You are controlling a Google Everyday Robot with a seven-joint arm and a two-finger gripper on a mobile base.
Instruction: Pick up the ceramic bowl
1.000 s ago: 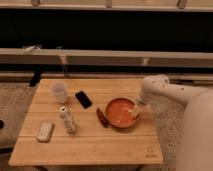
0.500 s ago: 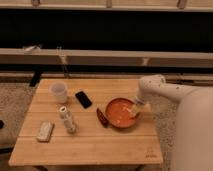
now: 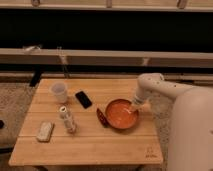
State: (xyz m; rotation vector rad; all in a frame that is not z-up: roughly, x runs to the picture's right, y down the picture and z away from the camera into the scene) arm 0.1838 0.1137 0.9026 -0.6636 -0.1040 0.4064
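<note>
The ceramic bowl (image 3: 120, 114) is wide, shallow and orange-red with a darker rim. It sits on the right half of the wooden table (image 3: 95, 142). My gripper (image 3: 134, 108) comes down from the white arm (image 3: 160, 87) at the right and reaches the bowl's right rim. A small dark red elongated object (image 3: 101, 118) lies against the bowl's left side. A translucent white cup (image 3: 59, 92) stands at the table's back left.
A black phone (image 3: 83, 99) lies between the cup and the bowl. A small bottle (image 3: 67, 120) stands left of centre. A pale flat object (image 3: 45, 131) lies at the front left. A long low rail (image 3: 100, 56) runs behind the table.
The arm has shifted slightly left and down, bringing the gripper closer onto the bowl's right rim. The bowl and other objects have not moved.
</note>
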